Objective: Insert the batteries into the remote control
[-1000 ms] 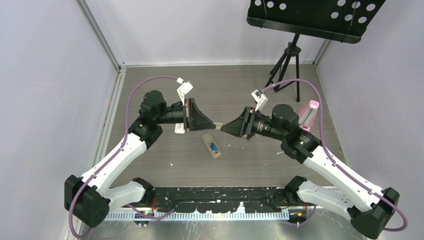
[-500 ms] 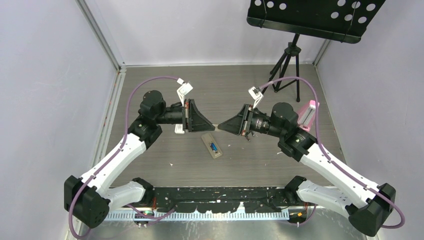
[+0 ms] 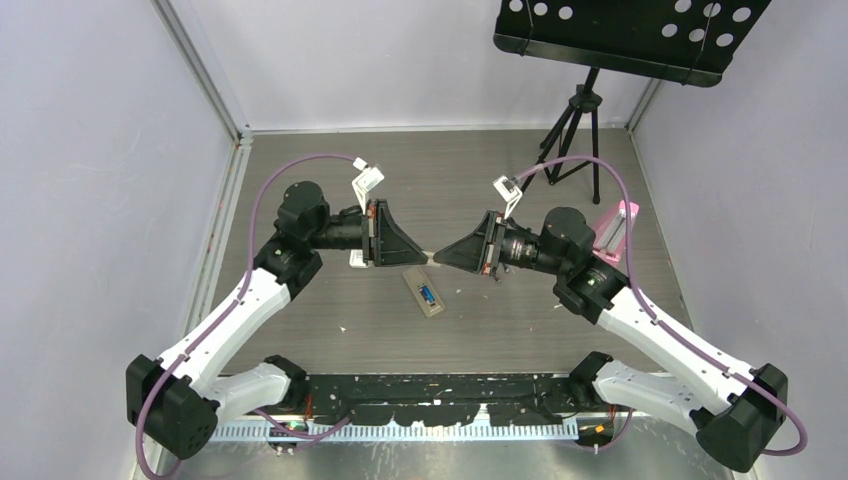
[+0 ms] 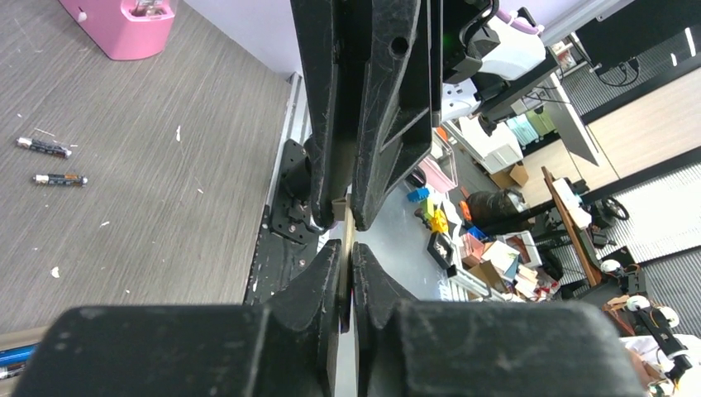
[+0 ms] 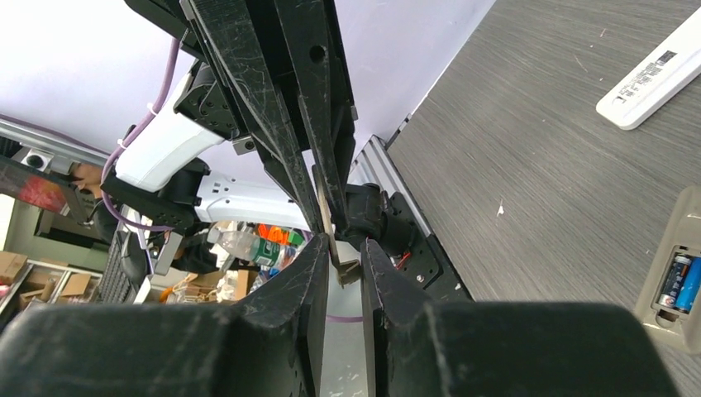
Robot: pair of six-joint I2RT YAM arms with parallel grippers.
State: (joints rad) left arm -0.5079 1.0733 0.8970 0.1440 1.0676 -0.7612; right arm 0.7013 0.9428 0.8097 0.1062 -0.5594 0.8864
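I read the task as partly complete. On the table (image 3: 520, 330), the remote control (image 3: 424, 293) lies recess-up between the two arms, just below the meeting gripper tips.

The left gripper (image 4: 348, 266) is starting to open around a thin tan plate (image 4: 348, 234), held edge-on above the table. I judge this to be the battery cover. The right gripper (image 5: 339, 252) stands around the opposite end of the tan plate with its jaws narrow. I cannot tell whether they bear on it.

In the right wrist view, two batteries (image 5: 683, 281) sit side by side in the recess, one of them bluish. In the left wrist view, two more batteries (image 4: 45, 147) lie loose on the table, close to each other.

Remaining, in my judgement:
- Confirm that the recess is full.
- Fit the cover over it.

The loose pair may be spares.
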